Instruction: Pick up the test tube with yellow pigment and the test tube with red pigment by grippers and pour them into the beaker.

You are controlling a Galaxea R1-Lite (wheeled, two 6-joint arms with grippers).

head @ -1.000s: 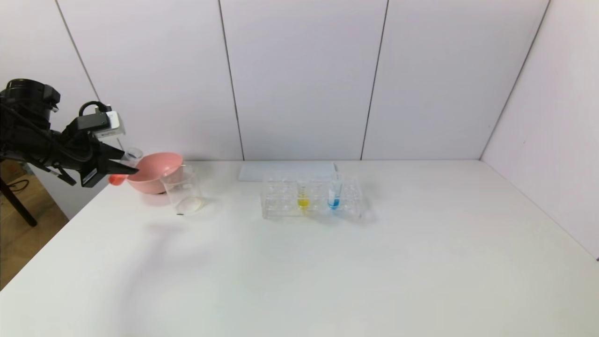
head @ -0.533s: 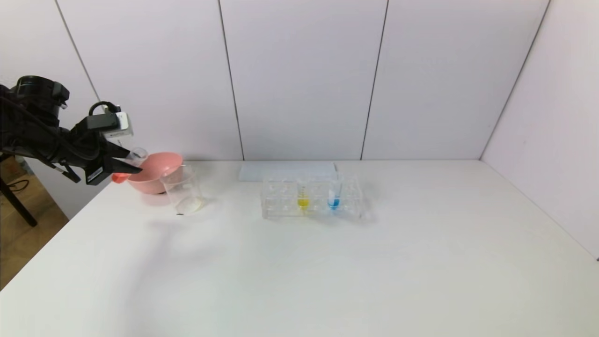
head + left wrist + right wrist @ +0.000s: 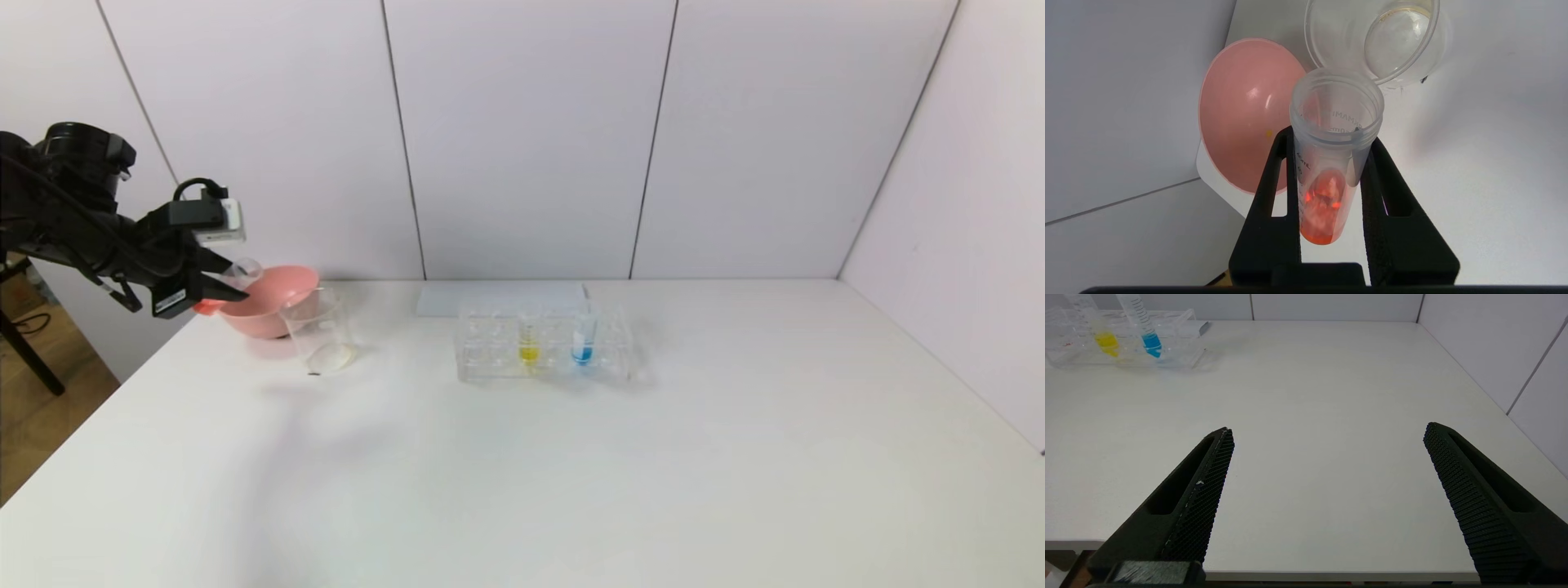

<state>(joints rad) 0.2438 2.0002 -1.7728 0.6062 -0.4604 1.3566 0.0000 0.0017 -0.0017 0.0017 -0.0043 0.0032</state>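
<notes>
**Operator:** Since a second ago my left gripper (image 3: pixel 219 292) has slid a little right, toward the pink bowl (image 3: pixel 273 298), carrying the test tube with red pigment (image 3: pixel 1329 163) along. Nothing else has shifted.

**Observer:** How is it held?

**Operator:** My fingers (image 3: pixel 1274 183) are closed tight on the tube's sides, one on each flank below the threaded mouth. It lies tilted, nearly level, open mouth toward the bowl and the beaker (image 3: pixel 320 331), red liquid pooled at the closed tip. I'd judge that tilt is the lead-in to pouring, though none has left the tube yet.

**Observer:** Is it over the beaker?

**Operator:** Not yet, as I read it. From the head view the gripper hangs at the counter's far-left corner, by the bowl's left rim; the beaker stands just right of the bowl and nearer me, with only a pale film in its bottom.

**Observer:** And the other tube?

**Operator:** The test tube with yellow pigment (image 3: pixel 529 343) stands upright in the clear rack (image 3: pixel 490 359) mid-counter, a blue-tipped tube (image 3: pixel 583 343) two holes to its right. My right gripper (image 3: pixel 1327 457) waits low at the near right edge of the counter (image 3: pixel 571 474), fingers spread wide, holding nothing.

**Observer:** The room?

**Operator:** Plain white counter, a flat pale slab behind the rack, pale panelled walls behind and to the right, wood floor beyond the left edge.
</notes>
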